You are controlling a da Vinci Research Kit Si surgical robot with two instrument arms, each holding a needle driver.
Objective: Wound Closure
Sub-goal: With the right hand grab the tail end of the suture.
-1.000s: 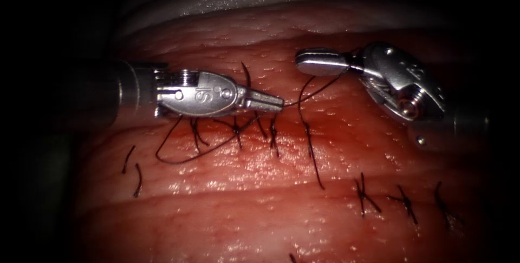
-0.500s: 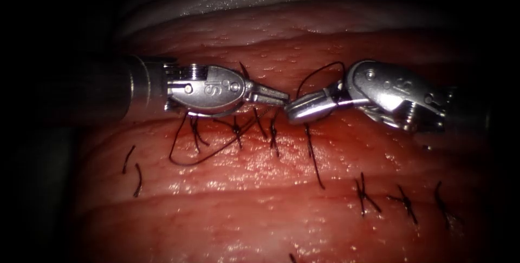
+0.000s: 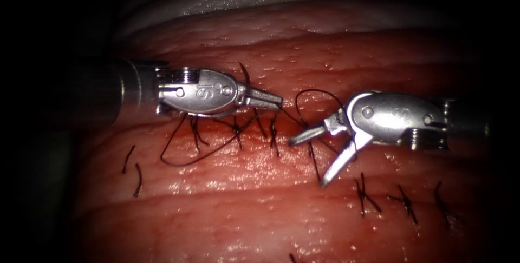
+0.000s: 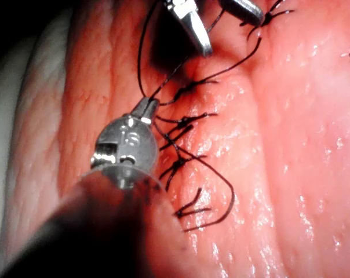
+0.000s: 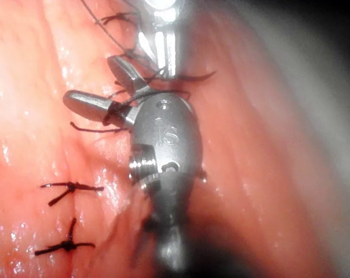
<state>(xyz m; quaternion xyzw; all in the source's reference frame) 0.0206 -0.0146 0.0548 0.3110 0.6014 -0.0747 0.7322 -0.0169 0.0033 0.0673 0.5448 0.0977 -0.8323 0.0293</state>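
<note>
Red, wet tissue (image 3: 260,225) carries a row of tied stitches (image 3: 403,203), so most closing looks done. Left claw (image 3: 276,100) is clamped on the thread (image 3: 184,157) above the cut; right claw (image 3: 314,157) gapes, holding nothing.

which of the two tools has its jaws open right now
The right arm's tool: its jaws are spread wide above the tissue. The left arm's tool is shut on the thread.

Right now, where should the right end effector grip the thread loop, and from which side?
Probably the raised arc of the thread loop, free above the tissue. Come from the right, where the right end effector is open and empty; the left end effector holds the thread.
</note>
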